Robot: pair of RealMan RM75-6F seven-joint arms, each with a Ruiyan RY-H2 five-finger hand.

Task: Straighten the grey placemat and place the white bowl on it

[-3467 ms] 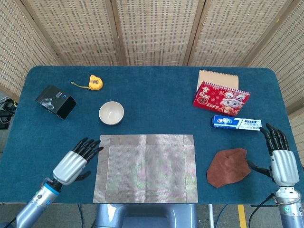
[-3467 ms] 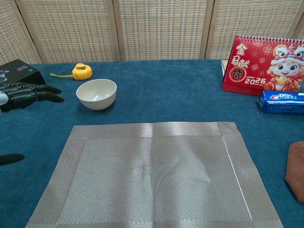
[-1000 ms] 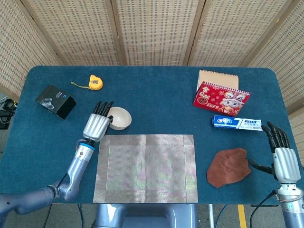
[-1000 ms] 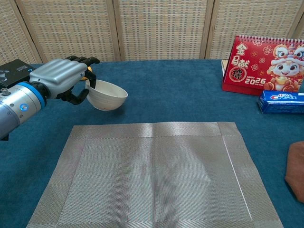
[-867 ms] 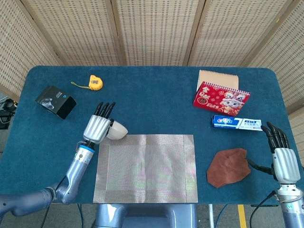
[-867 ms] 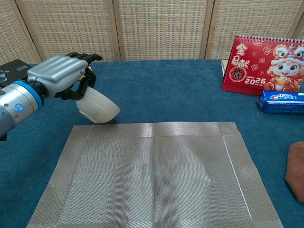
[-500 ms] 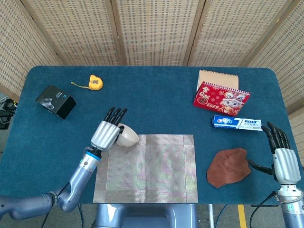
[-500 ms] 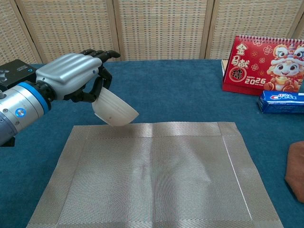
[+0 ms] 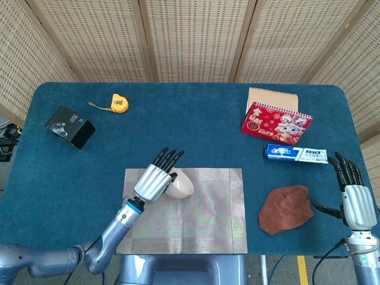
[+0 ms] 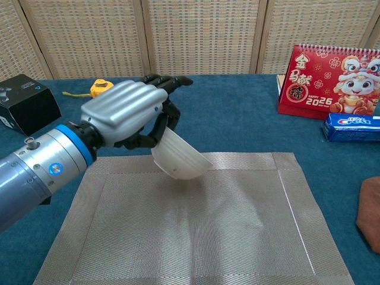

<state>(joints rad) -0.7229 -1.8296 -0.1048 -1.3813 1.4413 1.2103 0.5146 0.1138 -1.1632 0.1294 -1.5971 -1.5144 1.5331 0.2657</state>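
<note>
The grey placemat (image 9: 208, 214) (image 10: 225, 237) lies flat and square at the table's front middle. My left hand (image 9: 155, 178) (image 10: 127, 113) holds the white bowl (image 9: 181, 185) (image 10: 179, 157) by its rim, tilted, in the air above the mat's upper left part. The bowl's opening is turned away from the hand and hidden in the chest view. My right hand (image 9: 355, 199) rests open at the table's right edge, fingers pointing away from me; the chest view does not show it.
A brown cloth (image 9: 286, 209) lies right of the mat. A toothpaste box (image 9: 295, 154), red calendar (image 9: 275, 123) and notebook (image 9: 272, 97) sit at the back right. A yellow tape measure (image 9: 119, 103) and black box (image 9: 70, 126) sit at the back left.
My left hand reached the bowl, took hold of it, lifted it and carried it rightward and toward me to above the mat. The right hand has stayed put.
</note>
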